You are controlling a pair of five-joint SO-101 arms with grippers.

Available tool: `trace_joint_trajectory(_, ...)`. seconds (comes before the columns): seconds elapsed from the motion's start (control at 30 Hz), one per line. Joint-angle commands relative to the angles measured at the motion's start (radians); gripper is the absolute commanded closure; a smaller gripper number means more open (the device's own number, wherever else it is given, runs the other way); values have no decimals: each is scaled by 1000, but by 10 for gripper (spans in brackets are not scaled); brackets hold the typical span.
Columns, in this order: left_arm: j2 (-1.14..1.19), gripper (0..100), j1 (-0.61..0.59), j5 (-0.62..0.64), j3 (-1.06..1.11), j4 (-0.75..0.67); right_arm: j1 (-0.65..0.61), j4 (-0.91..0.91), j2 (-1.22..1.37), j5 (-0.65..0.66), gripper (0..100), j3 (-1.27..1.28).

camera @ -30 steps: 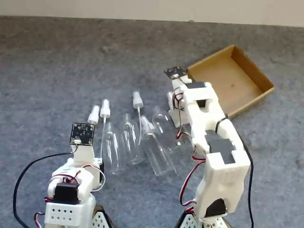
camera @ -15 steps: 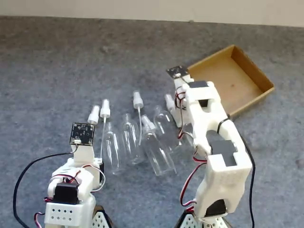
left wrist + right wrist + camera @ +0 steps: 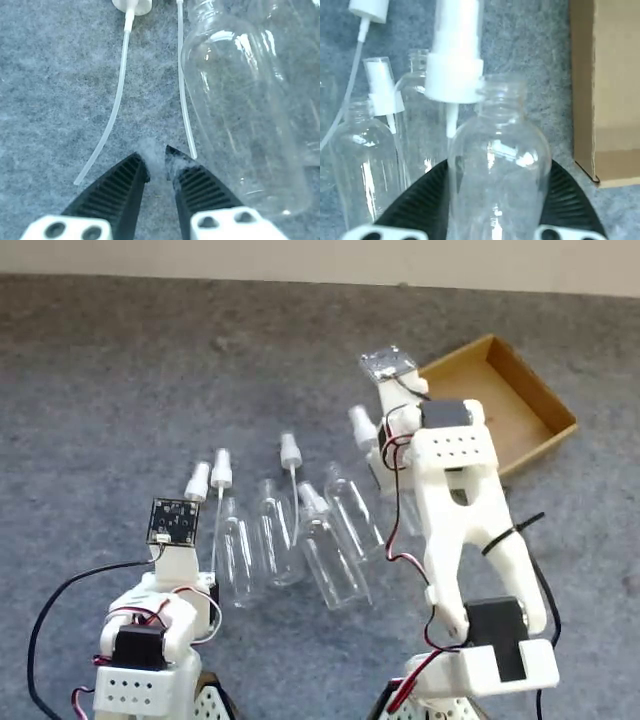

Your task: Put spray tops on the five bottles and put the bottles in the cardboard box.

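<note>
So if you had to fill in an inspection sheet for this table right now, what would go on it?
Surface: grey carpet-like mat.
Job's things: cardboard box, no bottles in the part that shows. Four lying bottles between the arms, and one of them seems to wear a spray top. Three loose spray tops lie near them. A fourth top is beside the held bottle's neck, not on it.
Clutter: nothing seen.
Hands: left hand slightly open, holding nothing. Right hand shut on the held bottle.
Cables: black cable loops out by the left arm's base.
Surroundings: pale strip beyond the mat.
</note>
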Motion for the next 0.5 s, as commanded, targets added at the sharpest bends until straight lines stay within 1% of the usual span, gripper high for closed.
trace_joint_trajectory(0.0,-5,996,12,6,21,2,-1,-12,-50,9,824,54)
trace_joint_trajectory(0.3,-5,996,12,6,21,2,1,-312,-8,9,824,317)
trace_joint_trajectory(0.4,-5,996,12,6,21,2,2,-334,-8,11,823,354)
trace_joint_trajectory(0.47,-5,996,12,6,21,2,1,-334,-8,11,803,360)
